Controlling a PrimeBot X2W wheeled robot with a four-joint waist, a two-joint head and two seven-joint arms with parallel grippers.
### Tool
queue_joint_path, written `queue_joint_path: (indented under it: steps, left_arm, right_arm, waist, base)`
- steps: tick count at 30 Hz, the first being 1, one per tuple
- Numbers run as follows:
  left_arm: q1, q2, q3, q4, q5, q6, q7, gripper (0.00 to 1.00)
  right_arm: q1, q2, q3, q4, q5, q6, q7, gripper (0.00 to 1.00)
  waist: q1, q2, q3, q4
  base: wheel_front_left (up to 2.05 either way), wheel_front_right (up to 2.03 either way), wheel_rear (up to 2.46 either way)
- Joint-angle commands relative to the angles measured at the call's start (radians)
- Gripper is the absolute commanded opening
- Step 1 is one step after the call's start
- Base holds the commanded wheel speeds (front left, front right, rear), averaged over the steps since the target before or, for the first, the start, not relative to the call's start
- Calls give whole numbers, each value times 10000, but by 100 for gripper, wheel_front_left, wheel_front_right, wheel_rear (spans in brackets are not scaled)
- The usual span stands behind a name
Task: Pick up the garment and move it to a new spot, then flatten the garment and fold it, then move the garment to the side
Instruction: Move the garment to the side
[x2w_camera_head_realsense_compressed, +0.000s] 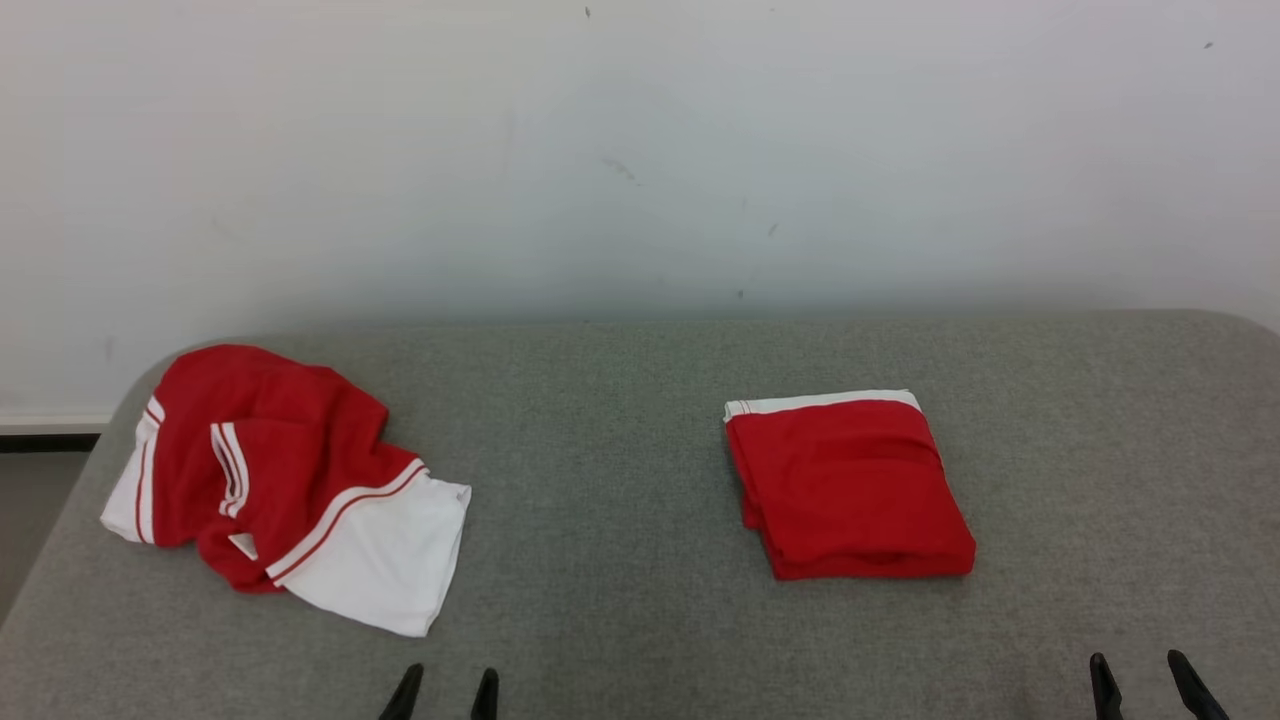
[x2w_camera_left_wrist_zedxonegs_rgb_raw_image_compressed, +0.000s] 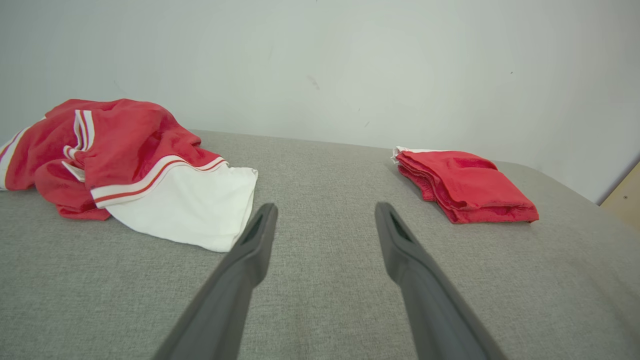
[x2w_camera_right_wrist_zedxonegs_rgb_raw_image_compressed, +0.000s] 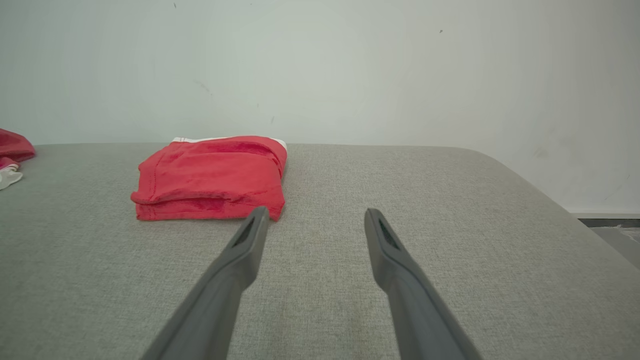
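The grey table (x2w_camera_head_realsense_compressed: 620, 610) is offering open cloth between the piles, its rear edge meeting the wall (x2w_camera_head_realsense_compressed: 640, 150) at 12 o'clock. The crumpled garment (x2w_camera_head_realsense_compressed: 290, 480), red with white panels, is slumping at 9 o'clock by the rounded left edge. The folded garment (x2w_camera_head_realsense_compressed: 850, 485) is lying square at 3 o'clock. The left gripper (x2w_camera_head_realsense_compressed: 443, 690) at 7 and the right gripper (x2w_camera_head_realsense_compressed: 1145, 685) at 5 are hovering, fingers spread apart, empty.

The crumpled garment (x2w_camera_head_realsense_compressed: 280, 480) is red with white panels and striped trim, the folded garment (x2w_camera_head_realsense_compressed: 850, 485) red, the table (x2w_camera_head_realsense_compressed: 620, 450) grey.
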Motion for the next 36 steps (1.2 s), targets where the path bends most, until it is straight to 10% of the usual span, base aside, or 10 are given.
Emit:
queue_joint_path:
  steps: [1, 14, 28, 36]
  left_arm:
    - [6, 32, -4, 23, 82, 15, -4, 100]
    - [-152, 34, -110, -24, 27, 32, -2, 100]
    - [-1296, 34, -606, 239, 307, -121, -4, 100]
    - [-1853, 32, -1261, 682, 375, -198, -4, 100]
  right_arm:
    - [-9, -77, 40, 28, 125, -3, -30, 100]
    - [-657, -383, 841, 476, 1521, -3, 127, 100]
    - [-4417, -1838, 1298, 1103, 7030, -5, 6041, 100]
    - [-5936, -2050, 1110, 2367, 8285, -5, 7480, 100]
  waist:
    - [0, -1, 26, 11]
    - [0, -1, 314, -47]
    - [0, -1, 2211, 594]
    - [0, -1, 2963, 1396]
  base:
    - [0, 0, 0]
    - [0, 0, 0]
    - [0, 0, 0]
    - [0, 0, 0]
